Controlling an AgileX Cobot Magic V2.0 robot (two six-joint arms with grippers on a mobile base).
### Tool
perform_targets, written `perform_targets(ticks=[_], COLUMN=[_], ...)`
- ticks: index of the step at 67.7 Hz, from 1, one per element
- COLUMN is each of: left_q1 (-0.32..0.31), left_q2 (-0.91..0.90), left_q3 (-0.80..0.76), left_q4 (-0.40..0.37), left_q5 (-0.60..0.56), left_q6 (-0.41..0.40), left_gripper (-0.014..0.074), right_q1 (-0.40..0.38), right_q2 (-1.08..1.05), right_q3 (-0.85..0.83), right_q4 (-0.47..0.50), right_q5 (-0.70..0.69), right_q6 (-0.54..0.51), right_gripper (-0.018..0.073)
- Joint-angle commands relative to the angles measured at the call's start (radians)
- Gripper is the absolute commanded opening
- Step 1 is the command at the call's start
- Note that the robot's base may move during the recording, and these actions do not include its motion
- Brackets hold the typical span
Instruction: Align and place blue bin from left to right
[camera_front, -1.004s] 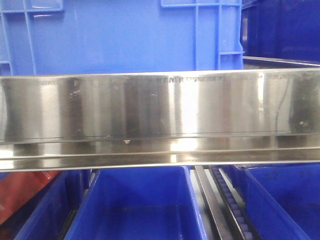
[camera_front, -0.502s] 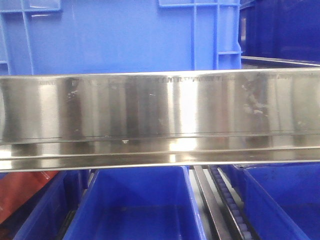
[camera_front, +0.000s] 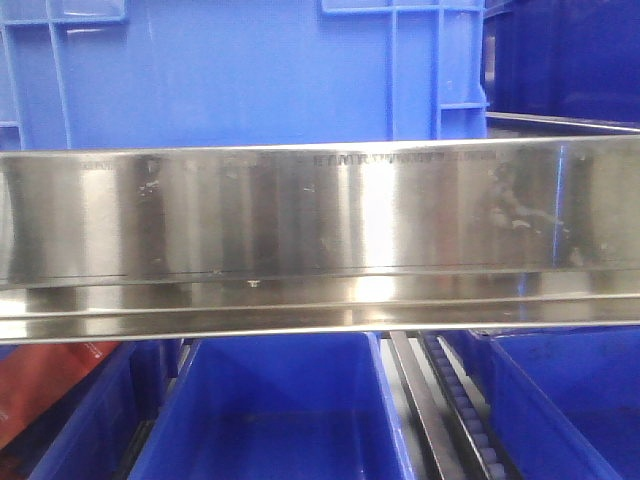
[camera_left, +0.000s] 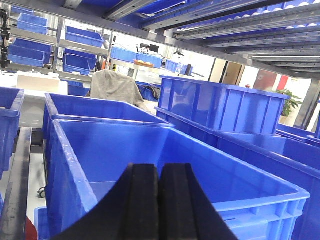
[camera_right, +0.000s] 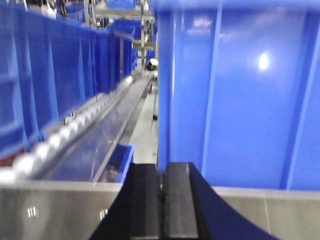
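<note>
Blue bin (camera_front: 240, 75) stands behind the shiny metal rail (camera_front: 320, 215). Left gripper (camera_left: 159, 200) and right gripper (camera_right: 161, 207) are both clenched, holding nothing.

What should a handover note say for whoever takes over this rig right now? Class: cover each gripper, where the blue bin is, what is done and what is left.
Left gripper: shut, holding nothing, poised over an open bin.
Right gripper: shut, empty, at the steel rail, beside the blue bin.
Blue bin: stands on the shelf behind the steel rail, with darker bins to its right.
Done: cannot tell whether it is aligned.
Left: probably check its alignment; neither gripper holds it.
</note>
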Motion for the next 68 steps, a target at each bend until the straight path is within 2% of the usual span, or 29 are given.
perform_targets(ticks=[1,12,22,43,68], left_q1=[-0.004,-0.004,-0.004,-0.004,-0.004], left_q2=[-0.003,-0.003,-0.003,-0.003,-0.003], left_q3=[-0.002,-0.002,-0.002,-0.002,-0.002], left_q4=[0.007,0.007,0.007,0.007,0.007], left_q5=[-0.026,-0.026,-0.026,-0.026,-0.026], left_q6=[0.001,0.001,0.001,0.001,0.001], left_gripper=[-0.0111,-0.0111,-0.0111,-0.0111,-0.0111], right_q1=[-0.004,-0.006,-0.006,-0.044,-0.045], right_q2=[-0.03,-0.079,-0.079,-0.079,-0.079], right_q3=[0.029,0.082,0.115,0.115,0.115], right_q4=[0.004,0.004,0.004,0.004,0.004], right_q5=[-0.049,-0.073,-0.18,-0.168,-0.109], right_q6=[-0.007,-0.007,-0.007,-0.005,-0.005], right_gripper=[-0.0085,-0.0085,-0.0085,-0.0085,-0.0085])
